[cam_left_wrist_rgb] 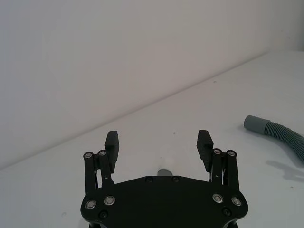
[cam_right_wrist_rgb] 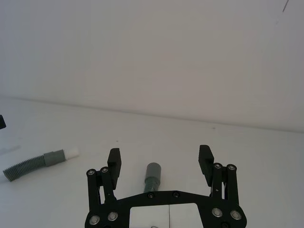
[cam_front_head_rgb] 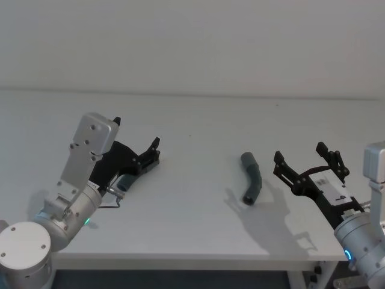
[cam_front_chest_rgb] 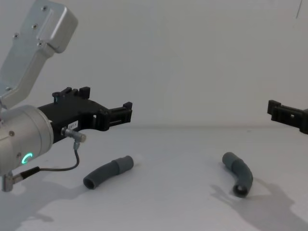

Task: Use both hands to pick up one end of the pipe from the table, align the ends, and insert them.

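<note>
Two bent, ribbed grey pieces of the pipe lie apart on the white table [cam_front_head_rgb: 192,129]. The left piece [cam_front_chest_rgb: 108,172] lies under my left gripper [cam_front_head_rgb: 150,152]; its cuff ends in a narrow white spigot [cam_right_wrist_rgb: 71,153]. That gripper hovers above it, open and holding nothing, with the cuff [cam_left_wrist_rgb: 164,172] showing just past the palm. The right piece [cam_front_head_rgb: 251,178] has a plain wider cuff [cam_right_wrist_rgb: 153,171]. My right gripper [cam_front_head_rgb: 299,155] hangs open just right of it, with nothing between its fingers.
A white wall [cam_front_chest_rgb: 192,57] rises behind the table. The table's front edge [cam_front_head_rgb: 180,257] runs close below both arms. Bare tabletop separates the two pieces.
</note>
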